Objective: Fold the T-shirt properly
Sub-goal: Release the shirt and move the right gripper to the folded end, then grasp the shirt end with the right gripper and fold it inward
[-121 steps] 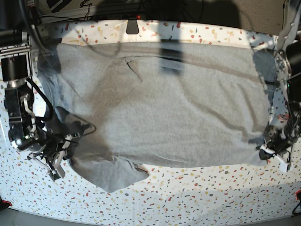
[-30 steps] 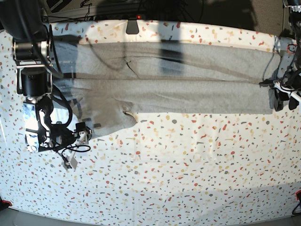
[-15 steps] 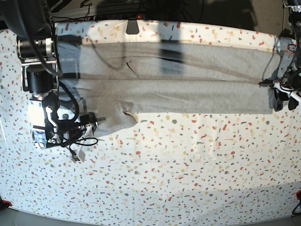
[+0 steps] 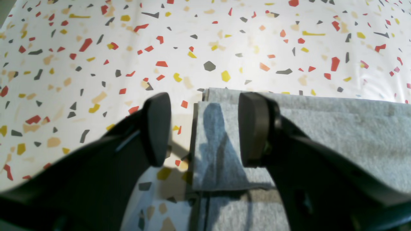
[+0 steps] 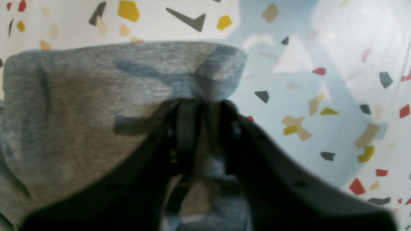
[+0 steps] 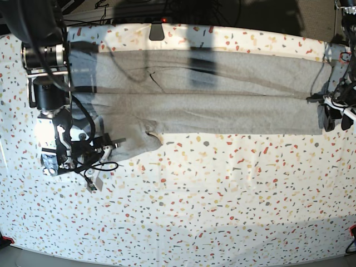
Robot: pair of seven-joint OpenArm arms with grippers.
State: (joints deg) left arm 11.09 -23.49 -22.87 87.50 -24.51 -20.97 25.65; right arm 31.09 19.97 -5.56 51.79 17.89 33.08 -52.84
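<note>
Nearest the camera in the base view, the right gripper (image 6: 97,161) sits at the T-shirt's (image 6: 211,105) loose near corner with its jaws pinched on a bunched bit of grey cloth, probably so it can drag that stray flap straight. Farther along the shirt's folded front edge, the left gripper (image 4: 200,128) hovers over the opposite corner with jaws spread wide, one finger over cloth and one over the speckled table (image 6: 222,200), gripping nothing. The shirt lies as a long band along the table's far side.
</note>
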